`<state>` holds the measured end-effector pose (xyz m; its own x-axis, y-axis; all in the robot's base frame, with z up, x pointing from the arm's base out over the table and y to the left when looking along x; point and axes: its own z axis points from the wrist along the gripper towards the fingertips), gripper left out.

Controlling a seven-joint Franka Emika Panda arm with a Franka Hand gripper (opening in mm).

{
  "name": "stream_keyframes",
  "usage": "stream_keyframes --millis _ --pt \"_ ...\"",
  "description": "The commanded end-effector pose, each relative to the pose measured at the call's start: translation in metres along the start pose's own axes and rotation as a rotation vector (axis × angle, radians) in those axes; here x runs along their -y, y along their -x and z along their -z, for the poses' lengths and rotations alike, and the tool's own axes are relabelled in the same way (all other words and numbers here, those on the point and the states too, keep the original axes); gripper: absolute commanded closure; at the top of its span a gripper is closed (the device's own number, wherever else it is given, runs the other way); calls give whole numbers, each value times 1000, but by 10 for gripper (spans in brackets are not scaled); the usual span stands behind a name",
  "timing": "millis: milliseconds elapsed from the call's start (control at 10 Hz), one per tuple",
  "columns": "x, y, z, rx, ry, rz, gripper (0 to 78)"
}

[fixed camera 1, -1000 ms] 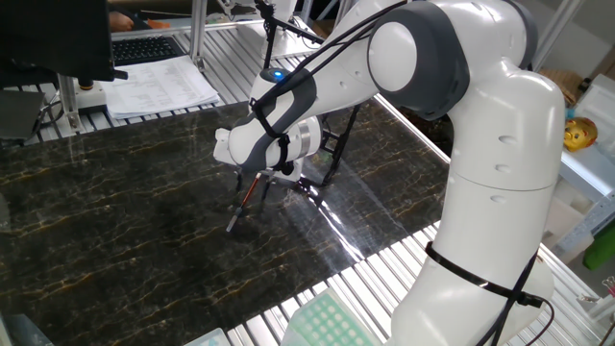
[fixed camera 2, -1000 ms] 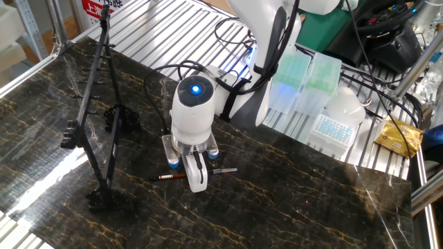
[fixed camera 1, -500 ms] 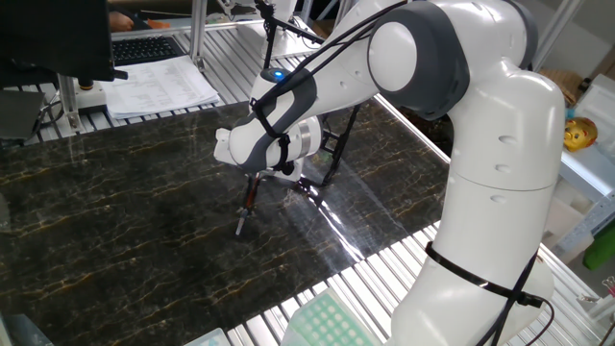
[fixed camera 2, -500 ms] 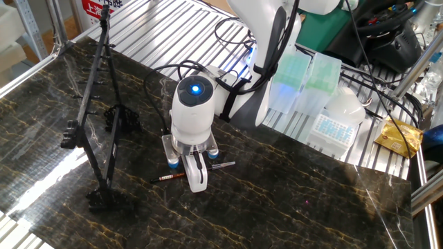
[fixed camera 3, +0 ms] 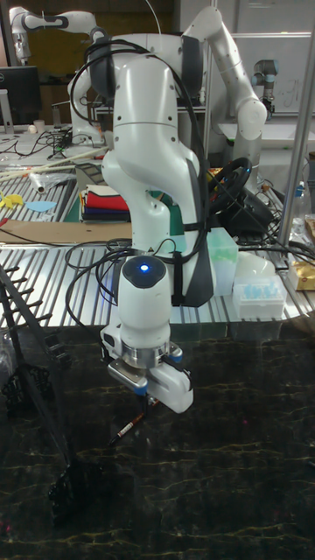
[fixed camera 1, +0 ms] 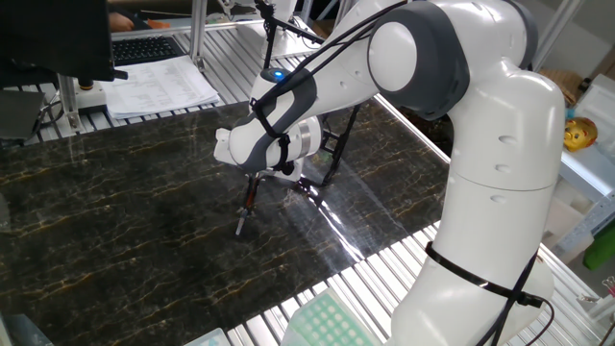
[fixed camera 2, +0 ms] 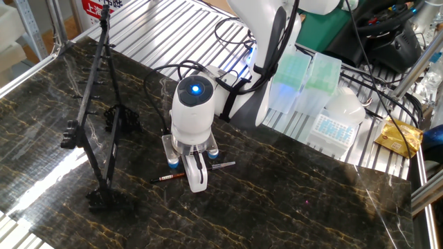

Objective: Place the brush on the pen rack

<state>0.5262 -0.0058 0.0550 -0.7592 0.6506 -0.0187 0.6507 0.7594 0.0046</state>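
In one fixed view, the thin reddish-brown brush (fixed camera 1: 247,203) lies on the table between the fingers.

In the other fixed view, the black thin-rod pen rack (fixed camera 2: 98,104) stands near the desk's (fixed camera 2: 297,200) left edge.

In the tall view, the brush lies on the table; lifting it toward the rack seems next.

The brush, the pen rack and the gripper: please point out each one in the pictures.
brush (fixed camera 2: 163,178): the other fixed view, on its reddish shaft left of the gripper.
pen rack (fixed camera 2: 97,76): the other fixed view, on a slanted black rod.
gripper (fixed camera 2: 196,181): the other fixed view, between its fingertips.
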Motion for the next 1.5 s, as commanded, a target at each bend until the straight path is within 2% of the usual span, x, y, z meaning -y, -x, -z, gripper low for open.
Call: stream_keyframes --millis 100,200,600,900,1000,1100,1300,1500 --pt "0 1 0 3 -1 -1 764" --pt "-11 10 44 22 -26 94 764" --pt "-19 16 58 20 -16 118 764" --pt "-23 26 87 39 -5 107 764" --pt "-24 28 107 64 12 96 764" --pt "-22 28 120 71 13 96 764" --pt "-18 32 138 79 14 89 764" --pt "-14 34 144 107 18 80 764"
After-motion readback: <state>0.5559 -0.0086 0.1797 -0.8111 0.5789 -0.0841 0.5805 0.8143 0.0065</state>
